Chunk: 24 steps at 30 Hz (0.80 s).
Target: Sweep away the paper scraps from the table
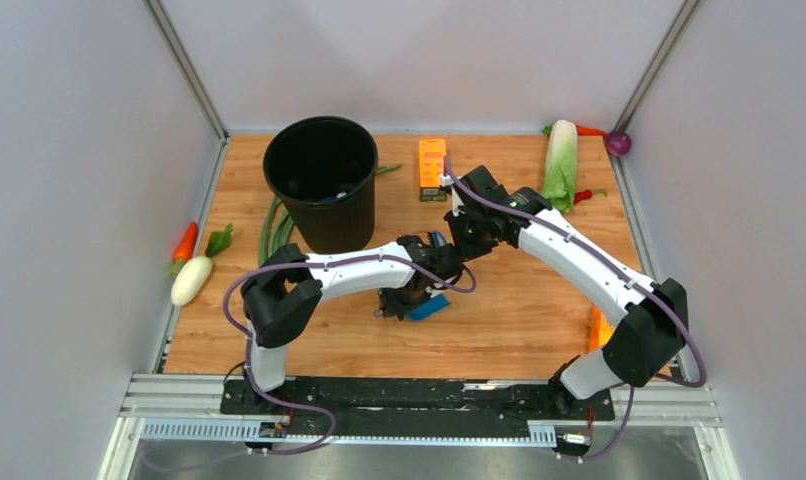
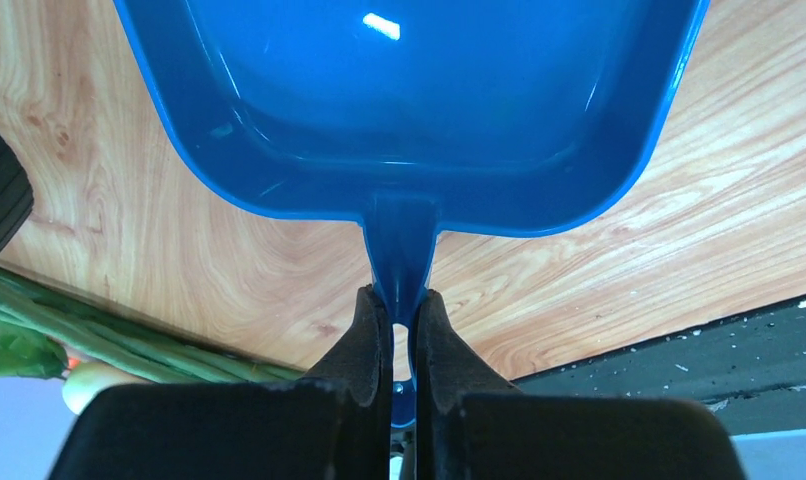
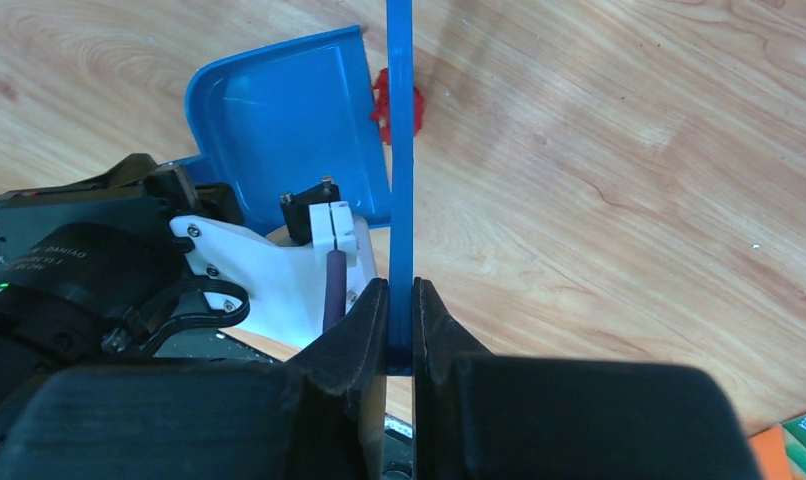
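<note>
One dustpan [image 2: 419, 100], one bucket [image 1: 324, 228], one cabbage [image 1: 561, 160]

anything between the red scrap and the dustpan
Nothing visible does. The paper scrap lies right at the rim of the blue dustpan; the blue sweeper in the right claw crosses over the scrap itself.

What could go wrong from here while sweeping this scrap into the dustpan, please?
The red paper scrap lies at the edge of the blue dustpan, half hidden behind the thin blue sweeper; a stroke might flick it past. The left fingers pinch only its narrow handle; the pan may twist.
</note>
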### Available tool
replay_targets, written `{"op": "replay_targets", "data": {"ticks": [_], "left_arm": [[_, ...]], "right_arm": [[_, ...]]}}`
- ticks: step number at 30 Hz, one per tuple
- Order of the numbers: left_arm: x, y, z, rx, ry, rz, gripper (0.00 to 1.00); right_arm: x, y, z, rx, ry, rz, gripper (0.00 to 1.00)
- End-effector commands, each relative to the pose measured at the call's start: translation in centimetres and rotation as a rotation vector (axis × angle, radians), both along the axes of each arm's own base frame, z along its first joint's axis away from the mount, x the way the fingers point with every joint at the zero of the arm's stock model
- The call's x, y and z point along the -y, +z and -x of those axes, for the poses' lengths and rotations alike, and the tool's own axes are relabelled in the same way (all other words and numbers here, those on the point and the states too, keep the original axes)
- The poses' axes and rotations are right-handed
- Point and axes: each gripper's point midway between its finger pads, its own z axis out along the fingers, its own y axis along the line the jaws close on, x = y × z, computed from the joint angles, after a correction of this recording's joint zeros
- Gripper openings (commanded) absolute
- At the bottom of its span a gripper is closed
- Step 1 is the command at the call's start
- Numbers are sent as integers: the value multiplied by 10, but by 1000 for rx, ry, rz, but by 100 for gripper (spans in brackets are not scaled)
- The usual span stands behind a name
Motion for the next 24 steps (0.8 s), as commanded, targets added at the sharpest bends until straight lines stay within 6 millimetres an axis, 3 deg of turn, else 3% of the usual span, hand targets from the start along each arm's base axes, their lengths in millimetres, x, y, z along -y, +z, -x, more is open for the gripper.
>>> {"op": "replay_targets", "data": {"ticks": [1,4,6,9,12,13,19,22,24], "left_arm": [[16,-2,-12,5,-8,24,0],[19,-5,-13,-2,-12,25,0],[21,-5,-14,-3,-13,27,0],[21,-4,-13,-5,-13,30,0],[19,-4,-12,-8,-12,27,0],[19,-4,-11,-9,-12,26,0],[18,-2,-11,-10,-13,28,0],[20,-2,-12,-9,-12,29,0],[21,-2,-12,-11,-10,31,0]], "right_arm": [[-33,23,33,-45,144,-200,0],[-38,27,43,-58,180,-253,0],[-30,29,37,-20,137,-225,0],[10,28,5,71,-72,-125,0],[55,19,-21,61,-268,-69,0],[61,18,-25,53,-293,-62,0],[51,0,-33,-15,-274,-45,0],[33,-17,-24,-70,-198,-72,0],[16,-17,-15,-95,-136,-138,0]]}}
